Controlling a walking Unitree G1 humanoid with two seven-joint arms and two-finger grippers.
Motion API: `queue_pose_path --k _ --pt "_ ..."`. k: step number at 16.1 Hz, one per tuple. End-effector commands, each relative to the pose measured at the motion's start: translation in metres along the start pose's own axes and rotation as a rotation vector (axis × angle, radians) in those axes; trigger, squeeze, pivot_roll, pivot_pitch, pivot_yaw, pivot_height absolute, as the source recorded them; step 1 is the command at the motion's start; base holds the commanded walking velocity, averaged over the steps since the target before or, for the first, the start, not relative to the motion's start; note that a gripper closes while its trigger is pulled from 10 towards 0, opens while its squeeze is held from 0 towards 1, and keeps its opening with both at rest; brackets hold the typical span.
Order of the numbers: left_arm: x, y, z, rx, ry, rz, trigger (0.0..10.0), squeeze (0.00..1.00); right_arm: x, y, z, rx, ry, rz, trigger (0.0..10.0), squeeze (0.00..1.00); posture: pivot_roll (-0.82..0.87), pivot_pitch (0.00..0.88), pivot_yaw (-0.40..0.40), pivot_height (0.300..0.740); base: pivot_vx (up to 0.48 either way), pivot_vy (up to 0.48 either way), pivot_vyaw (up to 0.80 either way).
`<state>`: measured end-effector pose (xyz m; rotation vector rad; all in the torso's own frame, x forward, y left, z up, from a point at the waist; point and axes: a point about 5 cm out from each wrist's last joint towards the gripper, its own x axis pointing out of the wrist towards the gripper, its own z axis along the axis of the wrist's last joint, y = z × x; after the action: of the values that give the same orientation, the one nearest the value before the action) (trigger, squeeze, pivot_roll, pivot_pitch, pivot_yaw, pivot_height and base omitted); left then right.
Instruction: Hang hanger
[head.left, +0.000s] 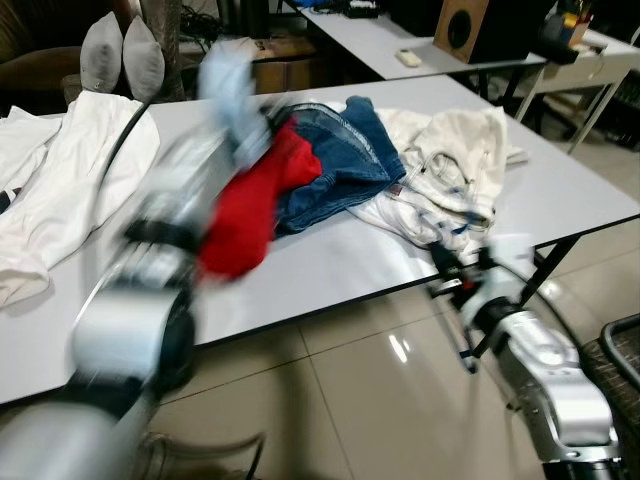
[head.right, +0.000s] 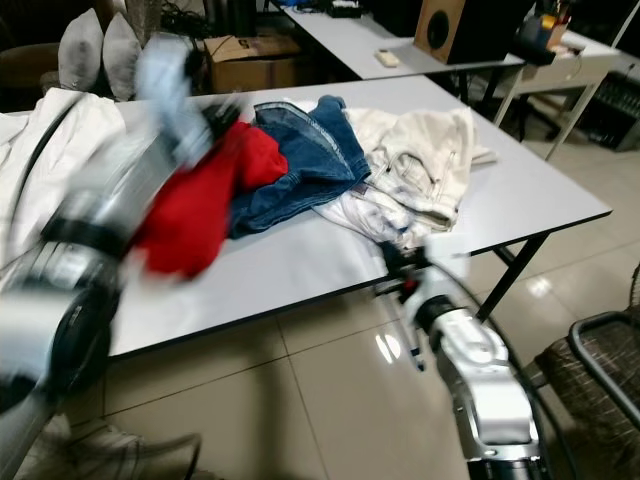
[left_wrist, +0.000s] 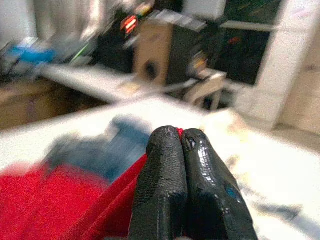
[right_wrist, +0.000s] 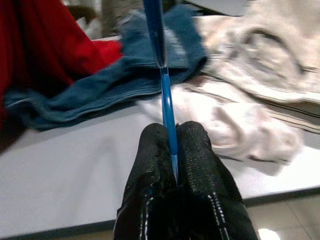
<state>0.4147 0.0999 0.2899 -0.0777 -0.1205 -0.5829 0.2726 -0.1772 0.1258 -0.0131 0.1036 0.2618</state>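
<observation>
Pinching a fold of the red garment (head.left: 245, 205), the left pincer (left_wrist: 181, 145) has its fingers pressed together on the cloth, raised above the desk (head.left: 330, 270). At the desk's near right edge, the right pincer (right_wrist: 172, 145) is clamped on a thin blue hanger (right_wrist: 162, 65), which rises from between the fingers over the clothes. Blue jeans (head.left: 335, 155) lie just right of the red garment, touching a heap of cream clothes (head.left: 450, 165) further right. White cloth (head.left: 60, 190) is spread at the left. A cardboard box (head.right: 245, 60) stands beyond the desk; its contents cannot be made out.
</observation>
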Motion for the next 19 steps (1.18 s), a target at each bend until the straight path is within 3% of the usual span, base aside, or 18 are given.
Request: queue_pose_path --k 1,3,5,6,7,8,10,12,15,16,19 --pt "0.008 -0.010 0.006 0.013 -0.020 -0.021 0.0 0.00 -0.002 -0.007 0.004 0.005 -0.021 -0.044 10.0 0.00 -0.11 0.000 0.025 0.740 0.000 0.000 0.00" --pt "0.028 -0.051 0.005 0.027 -0.025 -0.139 0.0 0.00 -0.008 -0.010 0.001 0.021 -0.027 -0.097 10.0 0.00 -0.12 0.000 0.048 0.740 0.000 0.000 0.00" --pt "0.029 -0.065 -0.027 0.066 0.073 -0.180 0.0 0.00 -0.009 -0.006 -0.002 0.027 -0.021 -0.096 10.0 0.00 -0.13 0.000 0.055 0.740 0.000 0.000 0.00" --pt "0.025 -0.067 -0.049 0.105 0.148 -0.188 3.2 0.00 -0.009 -0.003 -0.003 0.031 -0.017 -0.084 10.0 0.00 -0.13 0.000 0.056 0.740 0.000 0.000 0.00" --pt "0.023 -0.065 -0.055 0.104 0.167 -0.186 3.1 0.00 -0.008 -0.001 -0.003 0.030 -0.015 -0.078 10.0 0.00 -0.12 0.000 0.053 0.740 0.000 0.000 0.00" --pt "0.019 -0.058 -0.064 0.093 0.189 -0.160 0.0 0.00 -0.008 0.000 -0.003 0.030 -0.014 -0.070 10.0 0.00 -0.12 0.000 0.049 0.740 0.000 0.000 0.00" --pt "0.014 -0.040 -0.064 0.058 0.190 -0.071 0.0 0.00 -0.006 0.003 -0.003 0.033 -0.011 -0.058 10.0 0.00 -0.11 0.000 0.040 0.740 0.000 0.000 0.00" --pt "0.000 0.002 -0.050 0.022 0.123 0.140 0.0 0.00 -0.004 0.004 0.001 0.033 -0.031 -0.052 10.0 0.00 -0.11 0.000 0.029 0.740 0.000 0.000 0.00" --pt "-0.007 0.022 -0.035 -0.035 0.057 0.199 0.0 0.00 -0.004 -0.001 0.005 0.054 -0.055 -0.078 10.0 0.00 -0.11 0.000 0.023 0.740 0.000 0.000 0.00" --pt "-0.013 0.036 -0.020 -0.074 0.006 0.222 0.0 0.00 -0.005 -0.004 0.001 0.055 -0.033 -0.083 10.0 0.00 -0.11 0.000 0.019 0.740 0.000 0.000 0.00" --pt "-0.022 0.049 -0.019 -0.090 0.002 0.267 0.0 0.00 -0.006 -0.004 -0.006 0.041 0.006 -0.081 10.0 0.00 -0.10 0.000 0.017 0.740 0.000 0.000 0.00"
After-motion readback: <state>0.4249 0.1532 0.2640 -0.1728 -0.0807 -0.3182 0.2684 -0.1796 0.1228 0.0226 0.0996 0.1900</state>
